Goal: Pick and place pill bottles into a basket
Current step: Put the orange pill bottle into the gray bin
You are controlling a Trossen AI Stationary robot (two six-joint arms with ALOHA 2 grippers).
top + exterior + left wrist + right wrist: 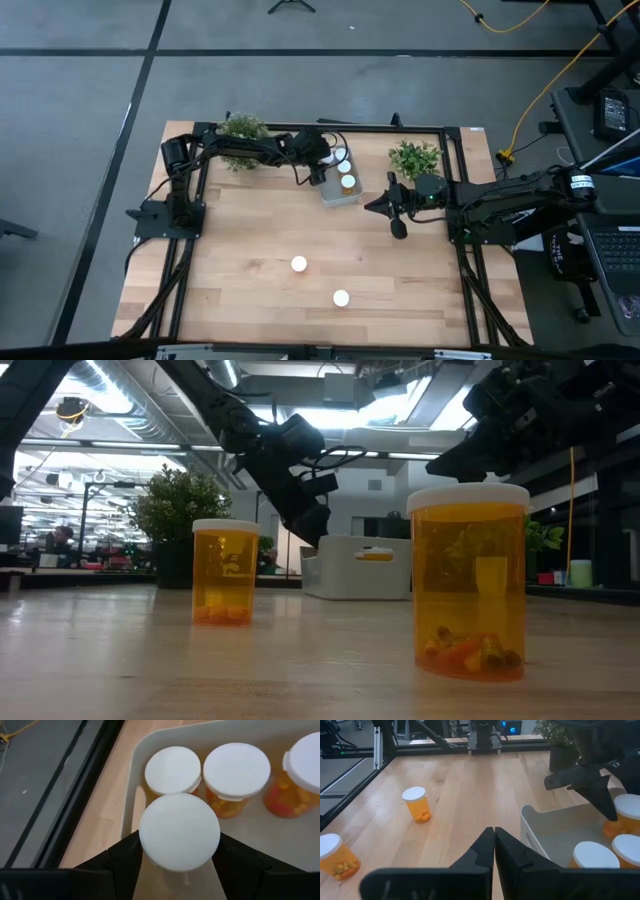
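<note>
The basket (340,190) stands at the table's far middle, with three white-capped orange pill bottles (235,772) upright in it. My left gripper (318,172) reaches down into the basket's left end (131,785); a fourth pill bottle (179,831) shows between its fingers. Two more bottles (299,264) (341,298) stand upright on the wood nearer the front edge. My right gripper (493,840) hangs shut and empty just right of the basket. My left gripper has the bottle's white cap (150,845) between its two fingers, one on each side of the rim. The fingers slant down from the table's left. The bottle is upright inside the basket; the cap hides its body and base.
Two potted plants (243,135) (415,157) stand at the far edge, left and right of the basket. Black frame rails (180,260) run along the table's sides. Bare wood lies around the two loose bottles (225,572) (470,580).
</note>
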